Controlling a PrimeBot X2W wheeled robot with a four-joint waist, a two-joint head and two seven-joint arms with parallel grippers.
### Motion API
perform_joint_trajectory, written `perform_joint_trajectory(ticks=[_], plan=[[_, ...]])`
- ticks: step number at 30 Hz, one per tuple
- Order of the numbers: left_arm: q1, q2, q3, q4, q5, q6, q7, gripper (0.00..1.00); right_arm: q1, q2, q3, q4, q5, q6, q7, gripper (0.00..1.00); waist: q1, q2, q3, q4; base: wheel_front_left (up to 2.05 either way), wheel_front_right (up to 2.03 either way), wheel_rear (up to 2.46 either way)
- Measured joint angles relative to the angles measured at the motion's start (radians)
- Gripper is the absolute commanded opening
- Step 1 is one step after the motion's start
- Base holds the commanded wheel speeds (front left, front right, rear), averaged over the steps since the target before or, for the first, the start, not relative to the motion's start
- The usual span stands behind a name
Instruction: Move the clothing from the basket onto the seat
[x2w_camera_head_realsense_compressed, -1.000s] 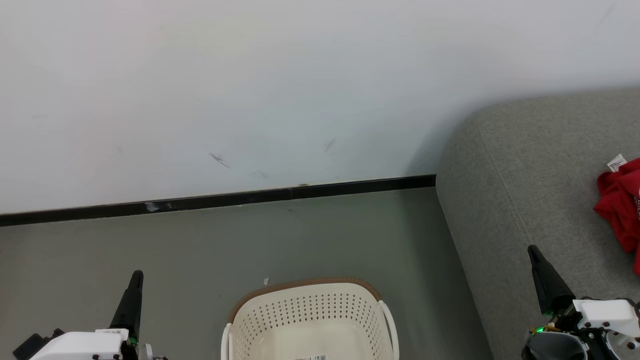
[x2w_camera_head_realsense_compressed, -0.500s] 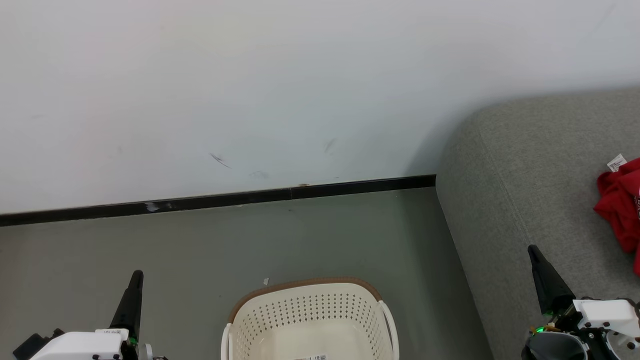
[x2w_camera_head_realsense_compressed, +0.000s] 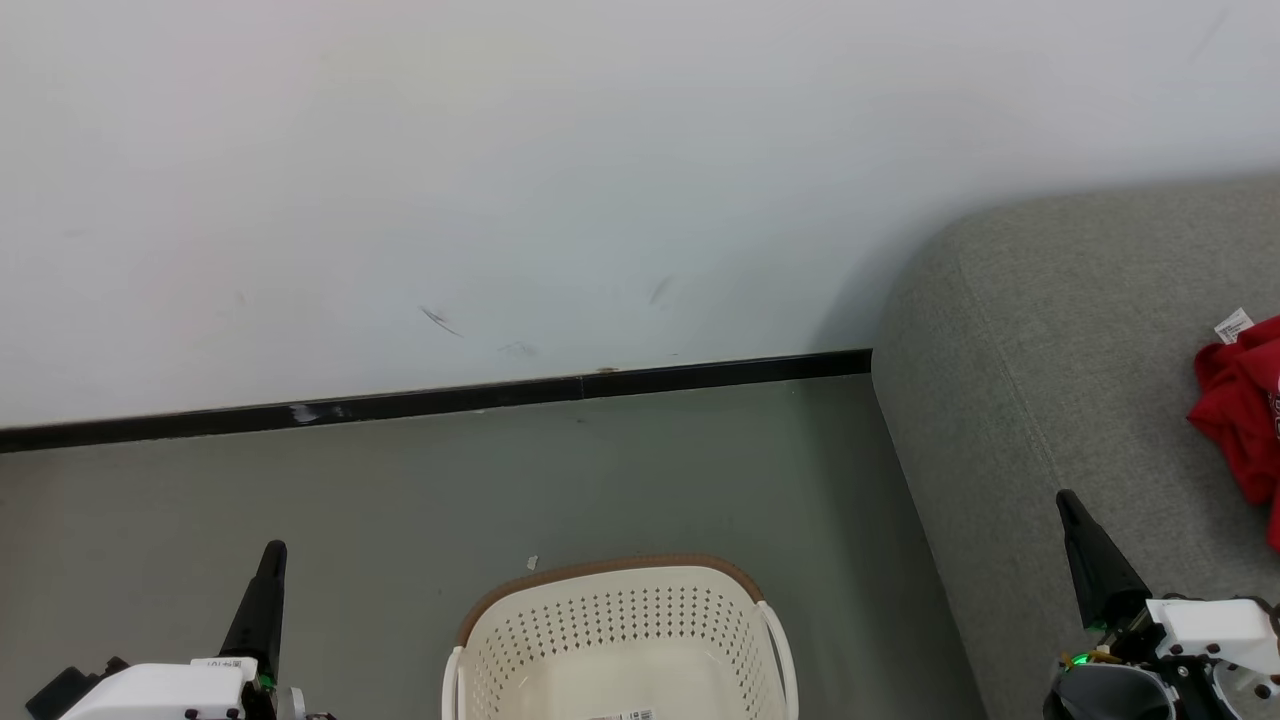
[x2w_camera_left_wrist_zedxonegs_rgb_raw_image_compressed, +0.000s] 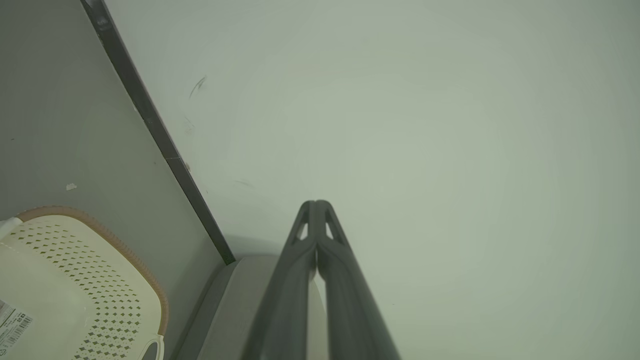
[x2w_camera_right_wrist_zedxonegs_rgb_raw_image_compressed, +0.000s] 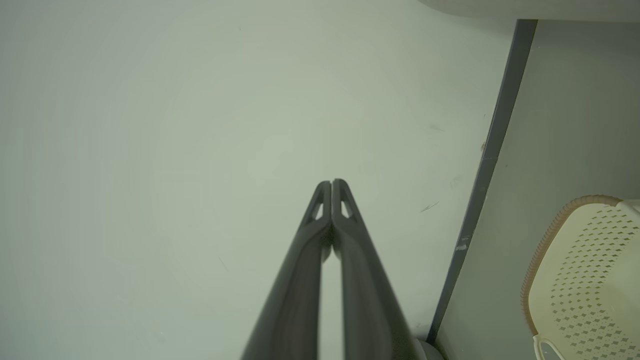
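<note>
The cream basket (x2w_camera_head_realsense_compressed: 620, 640) with its brown rim stands on the floor at the bottom centre, and the part of its inside in view holds no garment, just a sticker label. Red clothing (x2w_camera_head_realsense_compressed: 1243, 410) with a white tag lies crumpled on the grey sofa seat (x2w_camera_head_realsense_compressed: 1050, 360) at the right edge. My left gripper (x2w_camera_head_realsense_compressed: 272, 552) hovers over the floor left of the basket, shut and holding nothing. My right gripper (x2w_camera_head_realsense_compressed: 1066, 499) hangs above the sofa's front part, left of the clothing, also shut and holding nothing. The basket (x2w_camera_left_wrist_zedxonegs_rgb_raw_image_compressed: 75, 285) lies at the lower left of the left wrist view, behind shut fingertips (x2w_camera_left_wrist_zedxonegs_rgb_raw_image_compressed: 316, 204). In the right wrist view it (x2w_camera_right_wrist_zedxonegs_rgb_raw_image_compressed: 585, 270) lies at the lower right.
A white wall (x2w_camera_head_realsense_compressed: 600, 180) with a black baseboard (x2w_camera_head_realsense_compressed: 440, 400) runs across the back. Grey floor (x2w_camera_head_realsense_compressed: 500, 490) lies between the wall and the basket. The sofa's rounded arm stands close to the basket's right side.
</note>
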Motion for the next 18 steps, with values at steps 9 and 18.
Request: perform_joint_trajectory(ticks=[9, 18], plan=[[0.0, 0.0, 0.0, 0.0, 0.0, 0.0, 0.0, 0.0, 0.0, 0.0, 0.0, 0.0, 0.0, 0.0, 0.0, 0.0, 0.0, 0.0, 0.0, 0.0, 0.0, 0.0, 0.0], [0.0, 0.0, 0.0, 0.0, 0.0, 0.0, 0.0, 0.0, 0.0, 0.0, -0.001, 0.0, 0.0, 0.0, 0.0, 0.0, 0.0, 0.0, 0.0, 0.0, 0.0, 0.0, 0.0]])
